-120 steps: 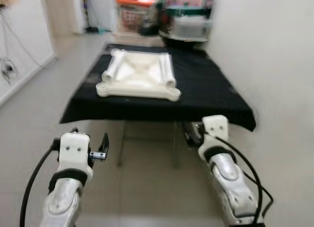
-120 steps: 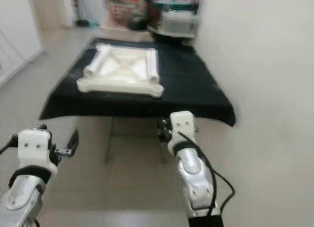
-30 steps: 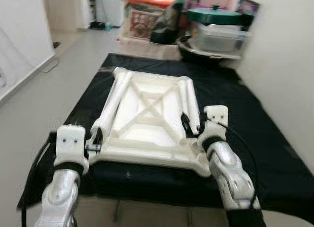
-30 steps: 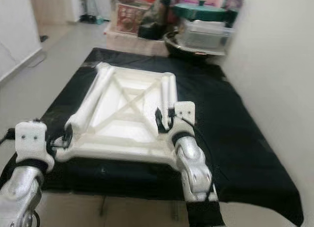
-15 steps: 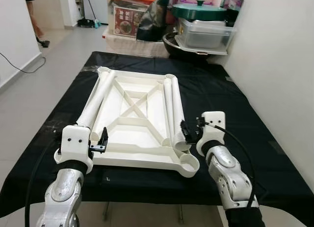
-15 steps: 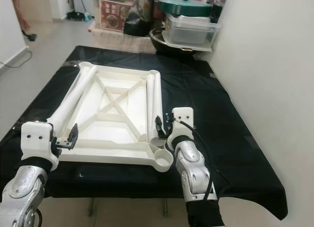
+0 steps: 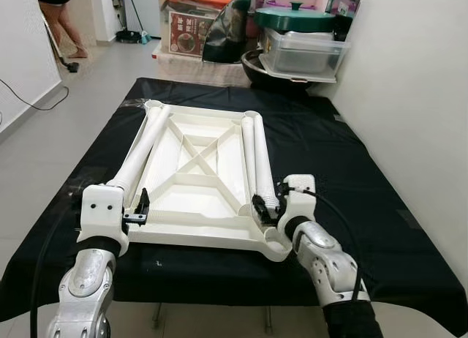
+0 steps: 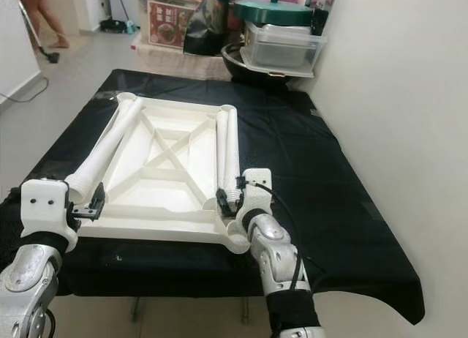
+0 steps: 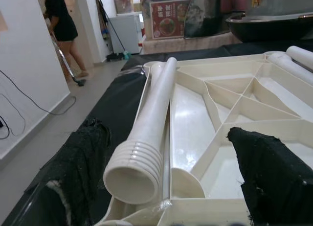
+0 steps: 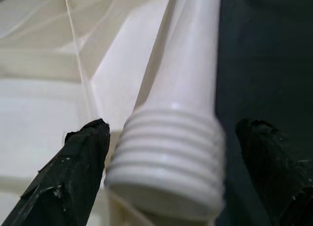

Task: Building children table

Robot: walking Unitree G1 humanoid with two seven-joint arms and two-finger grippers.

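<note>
In the left eye view, the right gripper [image 7: 265, 208] has been brought in from half a second ago and is now set at the threaded end of the right leg [image 7: 258, 161], low and right of centre. The left gripper [image 7: 139, 208] is held at lower left, just beside the near end of the left leg [image 7: 140, 154]. Both legs lie along the upturned white tabletop [image 7: 197, 178], which sits on the black-covered surface [image 7: 351, 170] in the middle of the frame. From this it is judged that a leg is about to be taken up for fitting into a corner socket; none is yet stood upright.

In the right eye view, the same layout is seen, with the storage boxes [image 8: 281, 42] at the top and a person [image 8: 40, 12] in the upper left corner. Four seconds ago the surface was far off and small; it now takes up most of the frame, so the camera has been carried closer.

In the left wrist view, the jaws are seen apart, with the ribbed leg end at lower centre between the fingers [image 9: 269, 174] and not gripped.

In the right wrist view, the jaws are likewise apart, spread to either side of the ribbed end in the middle; whether the fingers [image 10: 73, 174] touch it cannot be told.
</note>
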